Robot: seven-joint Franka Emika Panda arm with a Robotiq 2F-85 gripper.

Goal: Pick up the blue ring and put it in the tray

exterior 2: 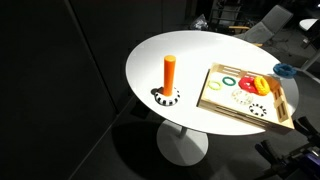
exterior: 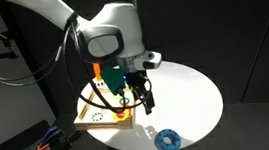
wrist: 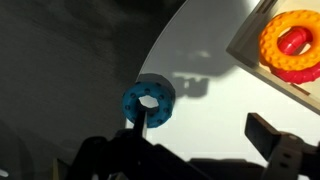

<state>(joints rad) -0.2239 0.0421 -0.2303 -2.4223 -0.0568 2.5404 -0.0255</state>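
Note:
The blue ring [wrist: 150, 100] lies flat on the white round table near its edge, outside the tray; it shows in both exterior views [exterior: 167, 138] [exterior 2: 285, 70]. The light-wood tray [exterior 2: 222, 103] sits on the table and holds a yellow ring resting on a red ring [wrist: 291, 45]; it also shows in an exterior view [exterior: 87, 116], and its corner shows in the wrist view [wrist: 245, 48]. My gripper [exterior: 137, 102] is open and empty, and hangs above the table by the tray's near corner, apart from the blue ring. In the wrist view [wrist: 203, 128] one fingertip overlaps the ring's image.
An orange upright peg [exterior 2: 170, 73] stands on a black-and-white base beside the tray. A green ring [exterior 2: 229, 81] and a yellow ring [exterior 2: 247, 85] lie in the tray. The table edge runs close to the blue ring, with dark floor beyond.

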